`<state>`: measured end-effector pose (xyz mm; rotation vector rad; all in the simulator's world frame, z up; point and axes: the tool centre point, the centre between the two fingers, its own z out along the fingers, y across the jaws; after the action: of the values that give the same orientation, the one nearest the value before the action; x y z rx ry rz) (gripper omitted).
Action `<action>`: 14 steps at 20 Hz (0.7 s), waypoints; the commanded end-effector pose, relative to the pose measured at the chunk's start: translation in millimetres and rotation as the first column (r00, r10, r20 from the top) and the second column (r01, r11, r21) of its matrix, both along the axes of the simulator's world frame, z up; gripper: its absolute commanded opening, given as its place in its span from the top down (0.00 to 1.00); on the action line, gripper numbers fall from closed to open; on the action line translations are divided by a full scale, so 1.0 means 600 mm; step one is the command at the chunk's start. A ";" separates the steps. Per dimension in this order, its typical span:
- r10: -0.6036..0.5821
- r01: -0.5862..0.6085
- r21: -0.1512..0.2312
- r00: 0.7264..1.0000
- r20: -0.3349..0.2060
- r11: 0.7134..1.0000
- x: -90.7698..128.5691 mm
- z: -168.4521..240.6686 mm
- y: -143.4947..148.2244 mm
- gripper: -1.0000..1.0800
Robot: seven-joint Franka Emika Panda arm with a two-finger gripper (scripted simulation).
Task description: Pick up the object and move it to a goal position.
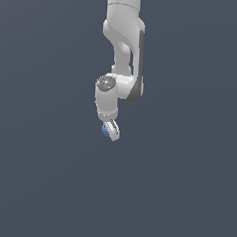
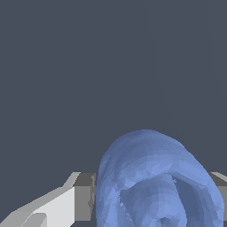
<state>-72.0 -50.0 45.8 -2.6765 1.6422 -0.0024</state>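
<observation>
Between the white arm's [image 1: 120, 56] clenched jaws, the blue lumpy object [image 2: 157, 181], gripped on both sides.

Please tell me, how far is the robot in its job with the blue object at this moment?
Done, it seems: the grasp. The blue object sits between the gripper jaws, whose grey pads press on both its sides in the wrist view. In hand: carrying it; in the exterior view it shows as a small blue spot at the arm's tip. Left: reaching the goal position, which no picture marks, so I cannot judge the remaining way.

One blue object [image 2: 155, 181], one gripper [image 1: 111, 131]
</observation>
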 end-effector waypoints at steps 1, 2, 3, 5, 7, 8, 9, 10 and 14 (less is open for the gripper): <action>0.000 0.000 0.000 1.000 0.000 1.000 0.000 0.000 0.000 1.00; 0.000 0.000 0.000 1.000 0.000 1.000 0.001 0.001 0.001 1.00; 0.000 0.000 0.000 1.000 0.000 1.000 0.002 0.003 0.002 1.00; 0.000 0.000 0.000 1.000 0.000 1.000 0.005 0.010 0.006 1.00; 0.000 0.000 0.000 1.000 0.000 1.000 0.011 0.019 0.011 1.00; 0.000 0.000 0.000 1.000 0.000 1.000 0.014 0.026 0.015 1.00; 0.000 0.000 -0.001 1.000 0.000 1.000 0.018 0.032 0.019 1.00; 0.000 0.000 -0.001 1.000 0.000 1.000 0.022 0.040 0.023 1.00; -0.001 0.001 -0.002 1.000 -0.001 1.000 0.043 0.078 0.045 1.00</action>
<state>-51.2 -28.6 83.1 -2.6771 1.6446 -0.0016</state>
